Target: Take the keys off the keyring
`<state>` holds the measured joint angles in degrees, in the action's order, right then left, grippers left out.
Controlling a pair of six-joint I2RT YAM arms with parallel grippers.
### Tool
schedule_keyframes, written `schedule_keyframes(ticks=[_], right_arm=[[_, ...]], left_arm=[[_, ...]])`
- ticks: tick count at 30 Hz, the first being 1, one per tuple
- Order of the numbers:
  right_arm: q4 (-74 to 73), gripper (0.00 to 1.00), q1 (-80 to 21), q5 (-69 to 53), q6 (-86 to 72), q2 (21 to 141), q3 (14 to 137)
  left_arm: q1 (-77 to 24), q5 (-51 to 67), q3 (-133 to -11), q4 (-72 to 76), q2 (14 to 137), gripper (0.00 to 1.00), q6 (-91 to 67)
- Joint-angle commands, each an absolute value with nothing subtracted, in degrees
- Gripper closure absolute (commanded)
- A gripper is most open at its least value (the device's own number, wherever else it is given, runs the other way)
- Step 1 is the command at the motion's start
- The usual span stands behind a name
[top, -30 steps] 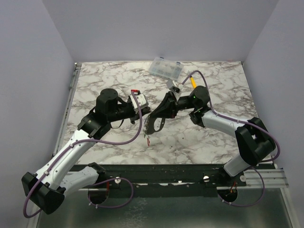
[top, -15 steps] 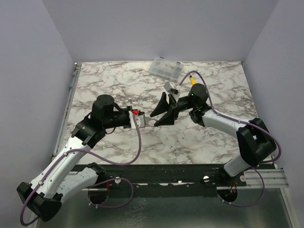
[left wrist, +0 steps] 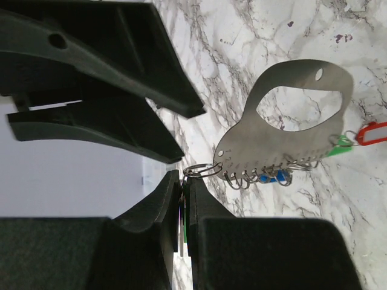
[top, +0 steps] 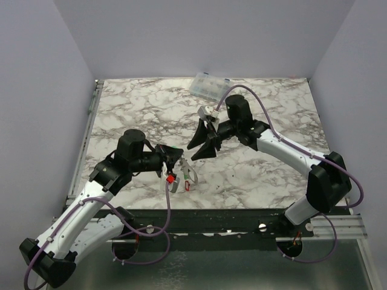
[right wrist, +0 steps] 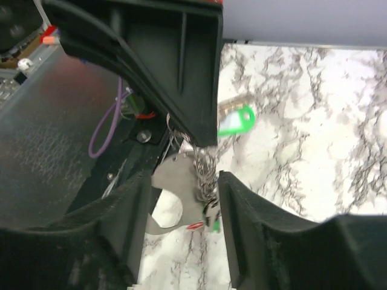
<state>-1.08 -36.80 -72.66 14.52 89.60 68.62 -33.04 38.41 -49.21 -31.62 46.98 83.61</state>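
My left gripper (top: 179, 162) is shut on the green-headed key (right wrist: 237, 119), seen edge-on between its fingers (left wrist: 199, 199) in the left wrist view. That key's small split ring (left wrist: 202, 170) links it to the flat grey keyring (left wrist: 263, 151), which dangles well above the marble (top: 187, 176). More keys hang along its edge on wire loops: a blue one (left wrist: 273, 177), a green one (left wrist: 340, 145) and a red tag (left wrist: 370, 133) (top: 172, 179). My right gripper (top: 198, 152) is open just beyond the keyring (right wrist: 172, 187), holding nothing, its jaws framing the rings.
A clear plastic compartment box (top: 210, 86) lies at the back of the marble table (top: 133, 109). The table's metal front rail (top: 230, 217) runs in front of the hanging keyring. Purple cables loop off both arms.
My right gripper opened and let go of the keyring. My left gripper carried the keyring toward the near edge, where it now hangs from the gripped key.
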Motion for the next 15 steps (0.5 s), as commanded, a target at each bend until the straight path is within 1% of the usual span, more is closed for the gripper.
schedule_keyframes(ticks=[1, 4, 11, 15], right_arm=[[4.0, 0.41, -36.8, -71.7, 9.9, 88.6, 64.4], [14.0, 0.36, -36.8, -70.4, 0.8, 88.6, 61.3], [33.5, 0.36, -37.0, -72.4, -15.1, 90.4, 57.8], [44.5, 0.4, -37.2, -73.8, -23.4, 92.0, 56.5]], left_arm=[[-33.3, 40.8, -47.1, -25.5, 43.9, 1.0, 84.9], [-33.3, 39.6, -48.5, -25.5, 45.1, 1.0, 81.4], [-33.4, 41.4, -48.4, -25.5, 45.1, 1.0, 83.1], [-33.5, 41.3, -48.5, -25.5, 45.2, 1.0, 83.8]])
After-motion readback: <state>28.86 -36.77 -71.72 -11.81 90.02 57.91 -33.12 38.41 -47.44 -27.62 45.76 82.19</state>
